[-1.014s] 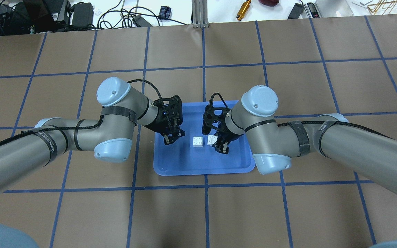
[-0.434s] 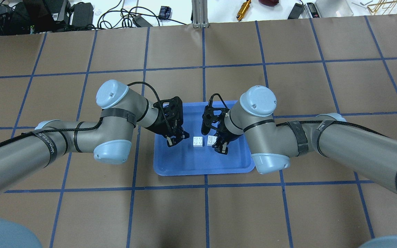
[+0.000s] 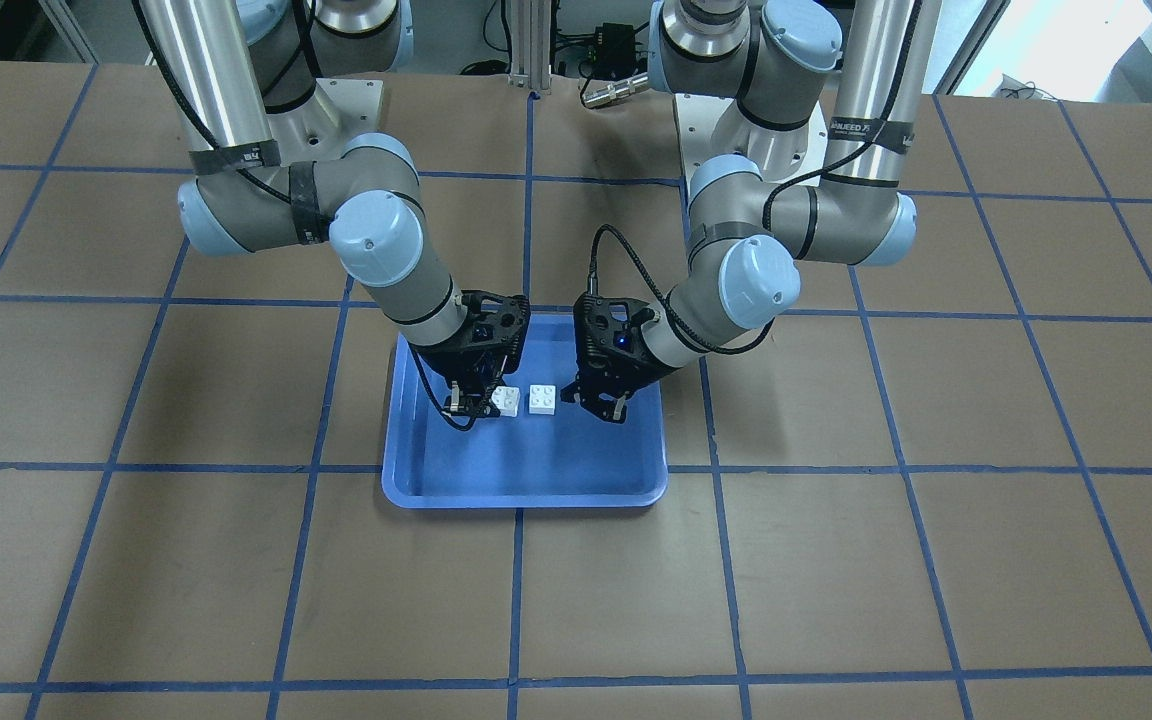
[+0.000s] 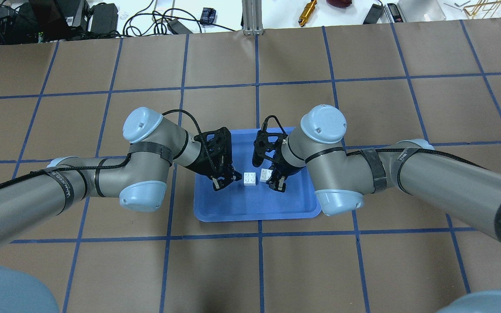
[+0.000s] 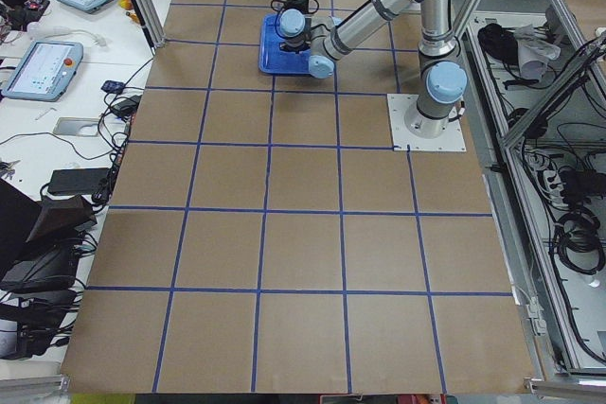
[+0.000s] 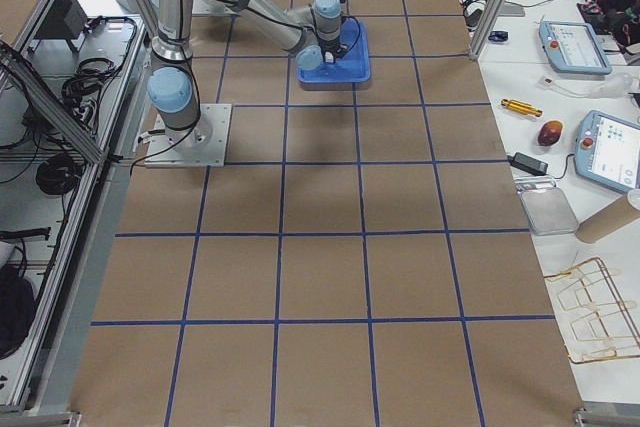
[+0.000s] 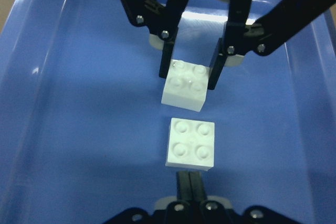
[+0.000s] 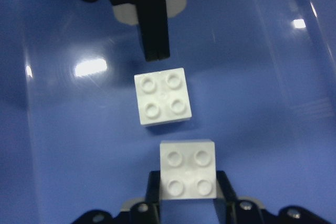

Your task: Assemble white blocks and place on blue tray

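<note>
The blue tray (image 4: 250, 208) lies mid-table, also in the front view (image 3: 526, 480). Two separate white blocks sit in it, side by side with a small gap. My right gripper (image 4: 274, 181) is shut on one white block (image 4: 266, 174), its fingers flanking it in the right wrist view (image 8: 188, 177) and the left wrist view (image 7: 185, 83). The other white block (image 4: 249, 178) lies free on the tray floor (image 7: 191, 143) (image 8: 161, 97). My left gripper (image 4: 223, 181) is shut and empty, its fingertips (image 7: 190, 188) right at that block's side.
The table is brown paper with a blue tape grid (image 4: 259, 237). Cables, a brass tool (image 4: 308, 12) and other gear lie beyond the far edge. The tray's raised rim (image 3: 391, 440) surrounds both grippers.
My left gripper has moved right, closer to the free block. My right arm has shifted slightly, with its block still between the fingers.
</note>
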Tool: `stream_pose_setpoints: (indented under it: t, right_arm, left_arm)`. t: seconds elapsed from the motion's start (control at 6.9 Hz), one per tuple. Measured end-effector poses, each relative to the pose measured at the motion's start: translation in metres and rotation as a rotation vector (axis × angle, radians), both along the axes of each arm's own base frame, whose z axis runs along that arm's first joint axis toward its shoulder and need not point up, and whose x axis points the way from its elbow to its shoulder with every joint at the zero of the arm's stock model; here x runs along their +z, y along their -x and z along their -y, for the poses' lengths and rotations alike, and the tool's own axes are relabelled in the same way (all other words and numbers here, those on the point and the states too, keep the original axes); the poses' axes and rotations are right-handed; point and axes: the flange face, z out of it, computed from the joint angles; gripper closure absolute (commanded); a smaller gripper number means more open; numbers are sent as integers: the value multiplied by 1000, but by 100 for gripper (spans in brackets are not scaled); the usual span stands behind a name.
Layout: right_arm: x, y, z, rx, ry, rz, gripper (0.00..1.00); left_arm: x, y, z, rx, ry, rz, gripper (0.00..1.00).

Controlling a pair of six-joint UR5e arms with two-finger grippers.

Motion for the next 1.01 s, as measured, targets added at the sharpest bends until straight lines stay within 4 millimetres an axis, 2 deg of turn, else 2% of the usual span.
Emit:
stream_pose_setpoints:
  t: [0.29, 1.01]
  right_arm:
    - [-4, -12, -6, 7, -7, -3, 100]
    - [-8, -13, -7, -13, -16, -33, 100]
  left_arm:
    - [-7, 0, 1, -2, 4, -4, 93]
    - [-12, 1, 2, -1, 9, -5, 92]
